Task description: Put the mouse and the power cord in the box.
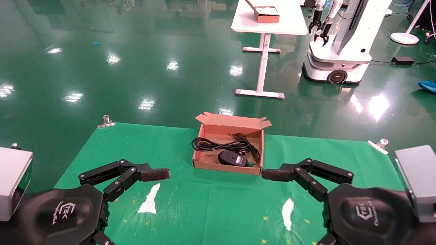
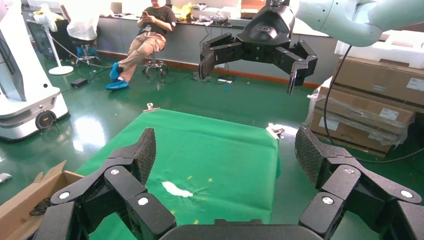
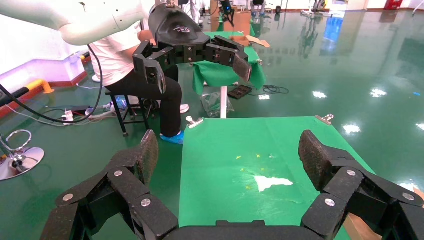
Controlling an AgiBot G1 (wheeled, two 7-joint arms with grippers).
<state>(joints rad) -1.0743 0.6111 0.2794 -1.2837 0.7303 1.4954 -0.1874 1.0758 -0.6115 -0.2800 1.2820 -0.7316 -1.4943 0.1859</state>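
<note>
The shallow brown cardboard box (image 1: 229, 146) sits at the far middle of the green-covered desk (image 1: 184, 204). Inside lie the small black oval mouse (image 1: 232, 158) and the thick looped black power cord (image 1: 218, 144) (one loop hangs over the box's left wall). The left gripper (image 2: 225, 155) and right gripper (image 3: 227, 150) hover wide apart near the front edge, both spread wide and holding nothing.

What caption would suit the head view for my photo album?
Mouse and power cord lie in the box; left gripper and right gripper hover open, empty.
</note>
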